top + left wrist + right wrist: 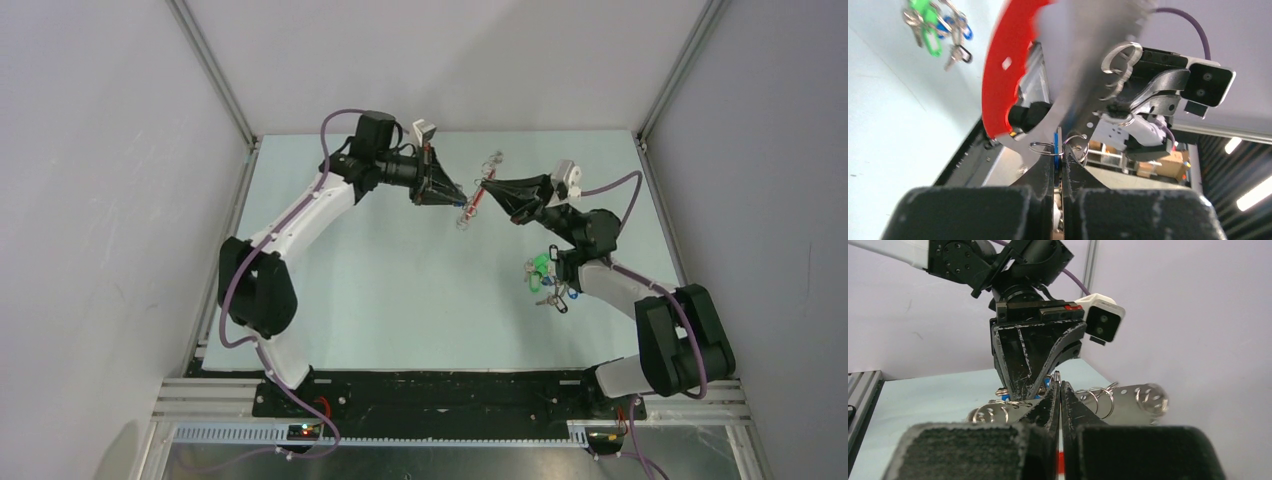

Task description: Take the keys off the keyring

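"Could anything have passed between those two?"
"No. The left gripper (460,197) and right gripper (486,186) stood tip to tip, with the keyring (478,198) filling the gap. The keys (545,275) crowded the right arm (620,285); the table (400,300) between the arms lay open."

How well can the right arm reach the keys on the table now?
Probably not yet: the right gripper is shut on the keyring in the air, and the keys lie beside its forearm.
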`<state>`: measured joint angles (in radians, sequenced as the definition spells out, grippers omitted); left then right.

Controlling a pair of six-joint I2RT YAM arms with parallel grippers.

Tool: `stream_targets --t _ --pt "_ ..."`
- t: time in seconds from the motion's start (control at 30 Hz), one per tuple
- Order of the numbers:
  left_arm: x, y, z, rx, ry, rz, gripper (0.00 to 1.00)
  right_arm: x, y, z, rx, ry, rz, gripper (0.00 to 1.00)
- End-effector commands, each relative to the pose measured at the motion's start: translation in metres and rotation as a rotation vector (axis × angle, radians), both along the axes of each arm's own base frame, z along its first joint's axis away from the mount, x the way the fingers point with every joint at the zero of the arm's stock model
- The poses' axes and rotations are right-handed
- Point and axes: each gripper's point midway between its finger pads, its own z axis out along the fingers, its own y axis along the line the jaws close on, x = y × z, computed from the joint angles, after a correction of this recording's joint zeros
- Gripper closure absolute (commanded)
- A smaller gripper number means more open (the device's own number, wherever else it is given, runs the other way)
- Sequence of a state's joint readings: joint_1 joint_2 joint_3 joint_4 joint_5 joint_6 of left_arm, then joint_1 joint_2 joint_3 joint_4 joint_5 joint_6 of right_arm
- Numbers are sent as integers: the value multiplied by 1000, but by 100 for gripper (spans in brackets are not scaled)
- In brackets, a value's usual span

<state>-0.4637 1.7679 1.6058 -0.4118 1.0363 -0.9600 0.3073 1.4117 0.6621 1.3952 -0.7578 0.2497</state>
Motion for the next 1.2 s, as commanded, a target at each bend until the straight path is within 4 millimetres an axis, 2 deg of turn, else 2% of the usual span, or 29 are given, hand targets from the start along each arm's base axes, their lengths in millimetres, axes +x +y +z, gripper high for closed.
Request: stream_targets --t 0.0,0.1,0.13,0.17,0.2,0.23,0.27,0.3,0.33,0.37,0.4,0.43,0.47,0.5,0.53,0.57,0.6,0.63,0.67,0.7,0.73,0.77,0.87,0.97,1.07,1.13,1.17 --pt "26 26 -8 49 -127 125 100 -3 -26 29 91 -29 -56 100" --pt "44 31 -32 139 -182 208 100 -4 -46 33 106 11 -106 100" --pt "51 33 -45 184 -199 243 100 2 -53 26 98 61 -139 100" --pt "52 30 -51 204 -208 248 100 -6 -59 37 96 28 -162 100" --pt "60 31 -63 250 -219 281 100 3 -66 27 82 91 -203 100" --pt "59 27 -69 273 -231 284 100 -2 -73 36 75 58 -242 100" --pt "65 27 -81 321 -247 314 100 7 -82 27 73 128 -306 100" --pt "62 19 -87 344 -259 309 100 2 -91 36 73 98 -355 100" --pt "68 17 -98 388 -278 332 100 9 -102 30 79 153 -430 100" --pt "60 4 -102 403 -293 311 100 6 -116 40 102 131 -507 100" --pt "66 -1 -112 440 -308 329 100 8 -123 34 93 166 -549 100" --pt "58 -15 -116 449 -323 308 100 3 -134 43 111 145 -610 100" --pt "62 -22 -124 473 -336 318 100 4 -140 36 100 181 -643 100" --pt "53 -38 -128 476 -349 290 100 0 -151 42 125 172 -701 100" --pt "57 -49 -135 486 -361 291 100 -2 -159 38 125 201 -739 100" --pt "48 -64 -148 504 -366 262 100 -1 -171 37 148 219 -803 100" --pt "40 -83 -144 486 -392 236 99 -3 -179 32 145 248 -844 100" --pt "38 -92 -157 503 -392 222 98 -2 -192 29 164 269 -911 100" --pt "30 -110 -152 483 -419 198 98 -4 -200 25 167 291 -948 100" --pt "27 -118 -165 497 -418 182 97 -4 -212 19 179 320 -1009 100" --pt "18 -133 -161 479 -443 157 97 -8 -217 21 200 323 -1029 100" --pt "16 -143 -167 482 -452 145 97 -9 -225 19 213 337 -1065 100" --pt "-2 -167 -182 484 -460 93 97 -17 -233 24 245 330 -1095 100" --pt "-8 -180 -203 505 -458 70 98 -20 -239 24 259 334 -1117 100" --pt "-14 -190 -214 514 -472 56 99 -21 -242 24 269 342 -1126 100" --pt "-12 -192 -219 527 -483 59 90 -20 -244 23 274 346 -1129 100" --pt "-11 -191 -221 536 -491 61 67 -20 -245 23 275 348 -1132 100"
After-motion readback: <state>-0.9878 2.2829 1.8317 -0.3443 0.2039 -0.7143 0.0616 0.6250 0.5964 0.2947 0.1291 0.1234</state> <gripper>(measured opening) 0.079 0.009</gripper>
